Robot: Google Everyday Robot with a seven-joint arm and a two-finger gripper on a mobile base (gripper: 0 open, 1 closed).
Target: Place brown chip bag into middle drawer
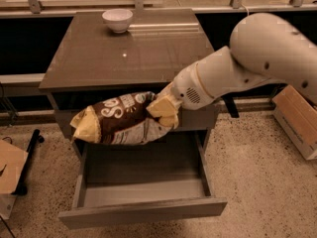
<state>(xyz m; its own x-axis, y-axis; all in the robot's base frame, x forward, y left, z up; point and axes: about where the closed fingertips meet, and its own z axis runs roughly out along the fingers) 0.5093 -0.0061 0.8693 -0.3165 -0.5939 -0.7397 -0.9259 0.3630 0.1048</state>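
Observation:
The brown chip bag (119, 119) hangs in the air in front of the cabinet, above the open middle drawer (143, 202). It lies roughly level, with yellow-tan ends and white lettering on its dark middle. My gripper (166, 112) is shut on the bag's right end, at the tip of the white arm (247, 66) that reaches in from the right. The drawer is pulled far out, and its bare grey floor shows below the bag. The bag hides most of the closed drawer front behind it.
A small white bowl (117, 20) stands at the back left of the cabinet top (129, 53). A cardboard box (297, 118) sits on the floor at the right, more cardboard (10, 172) at the left. A window ledge runs behind the cabinet.

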